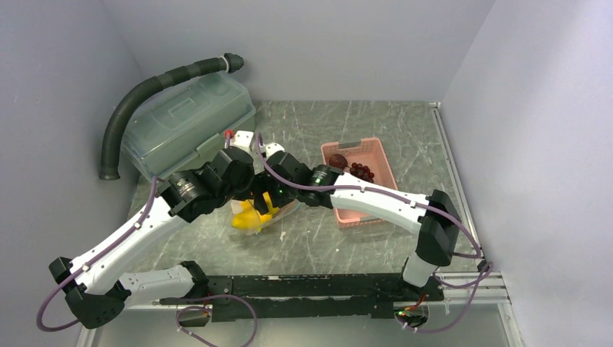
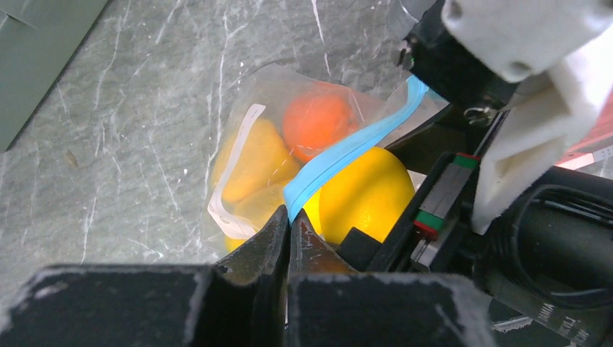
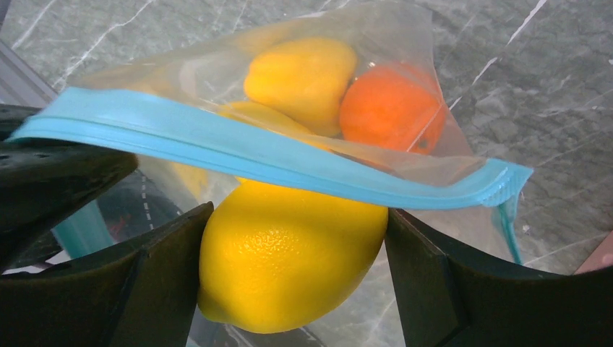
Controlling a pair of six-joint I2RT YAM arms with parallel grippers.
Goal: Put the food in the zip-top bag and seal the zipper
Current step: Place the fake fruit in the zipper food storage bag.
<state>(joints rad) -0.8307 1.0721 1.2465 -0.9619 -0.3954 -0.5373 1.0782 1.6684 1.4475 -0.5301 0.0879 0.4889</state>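
Clear floppy zip-top bag [image 3: 181, 72] looks thin and slippery; we trust its stiffer teal zipper strip [image 3: 253, 155], pinched by our left jaws, while right jaws open around a smooth yellow oval fruit [image 3: 289, 253].

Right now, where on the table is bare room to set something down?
Bare tabletop: the far side between the lidded box and pink basket, and the near side between the zip-top bag and base rail. Crowded: the middle, around the bag.
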